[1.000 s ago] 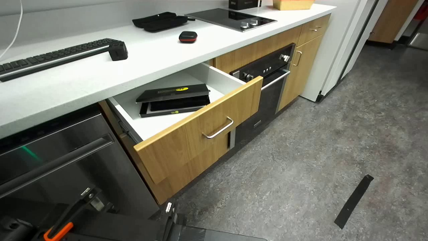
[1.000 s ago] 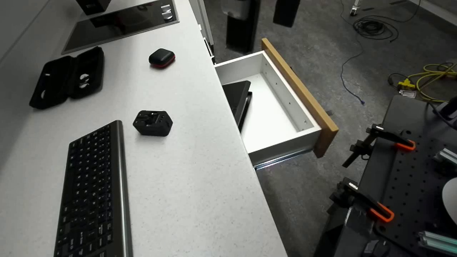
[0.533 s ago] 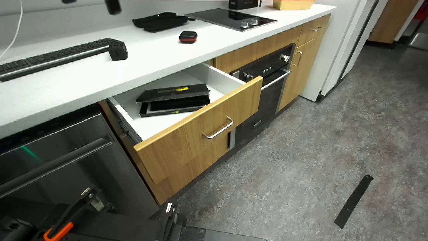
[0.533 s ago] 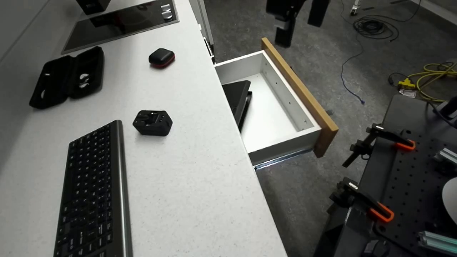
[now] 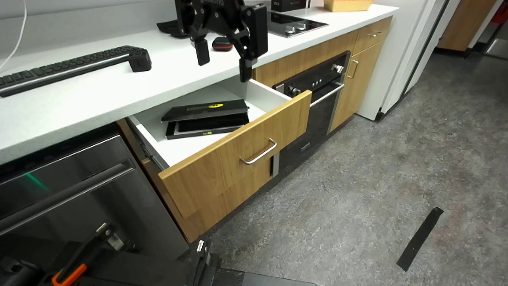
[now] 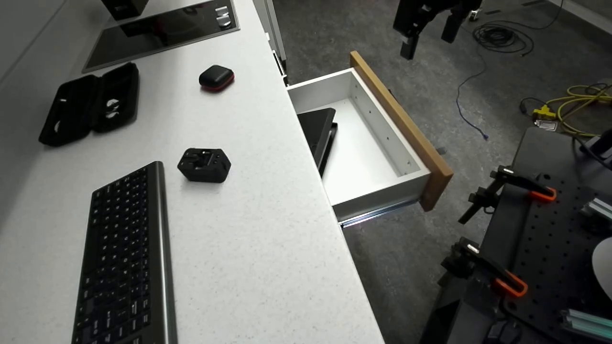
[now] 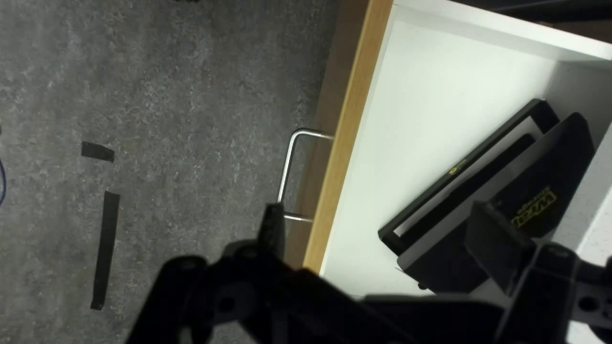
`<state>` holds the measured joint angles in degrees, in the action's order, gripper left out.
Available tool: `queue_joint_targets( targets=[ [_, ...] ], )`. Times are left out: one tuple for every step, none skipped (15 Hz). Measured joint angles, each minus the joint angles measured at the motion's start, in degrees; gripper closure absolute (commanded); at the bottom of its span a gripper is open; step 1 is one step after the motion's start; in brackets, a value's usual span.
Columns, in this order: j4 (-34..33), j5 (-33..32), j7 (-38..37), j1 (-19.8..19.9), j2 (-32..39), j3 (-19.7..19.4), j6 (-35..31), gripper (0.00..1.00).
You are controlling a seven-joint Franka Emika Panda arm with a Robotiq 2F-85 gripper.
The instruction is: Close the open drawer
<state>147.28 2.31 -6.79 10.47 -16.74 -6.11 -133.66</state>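
Observation:
The drawer stands pulled out, with its light oak front [image 5: 214, 176] [image 6: 397, 112] and white inside in both exterior views. In the wrist view its oak top edge [image 7: 351, 129] runs steeply through the middle. The silver bar handle [image 5: 260, 153] is on the front; it also shows in the wrist view [image 7: 287, 167], partly behind a finger. My gripper [image 5: 224, 63] is open and empty, fingers pointing down, above the drawer's level. In an exterior view the gripper [image 6: 429, 40] appears beyond the front, over the floor side. In the wrist view its fingers [image 7: 382, 229] are wide apart.
An open black box [image 5: 206, 110] lies inside the drawer. The white counter [image 5: 99, 93] above holds a keyboard [image 6: 119, 253], small black cases and a cooktop [image 6: 162, 33]. An oven [image 5: 317, 103] is beside the drawer, a dishwasher [image 5: 79, 186] on its other side. Clamps [image 6: 487, 272] sit on the robot's table.
My gripper has come into an exterior view from the top, moving right and down there. In the opposite-facing picture it has moved right, away from the counter. The drawer has not moved.

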Motion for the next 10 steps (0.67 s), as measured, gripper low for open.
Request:
queue_joint_targets(
  targets=[
    [-0.01, 0.00, 0.00, -0.02, 0.25, -0.04, 0.00, 0.00],
    [-0.02, 0.00, 0.00, -0.09, 0.17, 0.06, 0.00, 0.00],
    [-0.03, 0.00, 0.00, -0.19, 0.05, 0.19, 0.00, 0.00],
    [-0.07, 0.00, 0.00, -0.23, 0.04, 0.20, 0.00, 0.00],
    [-0.07, 0.00, 0.00, -0.24, 0.04, 0.21, 0.00, 0.00],
    [-0.07, 0.00, 0.00, -0.25, 0.04, 0.22, 0.00, 0.00],
    [-0.04, -0.10, -0.13, -0.24, 0.09, 0.30, -0.07, 0.00],
    [0.06, -0.81, -0.70, -0.22, 0.31, 0.43, -0.90, 0.00],
    [0.09, -2.15, -2.13, -0.04, 1.00, 0.50, -2.51, 0.00],
    [0.05, -3.91, -4.06, 0.51, 2.23, 0.49, -4.40, 0.00]
  ],
)
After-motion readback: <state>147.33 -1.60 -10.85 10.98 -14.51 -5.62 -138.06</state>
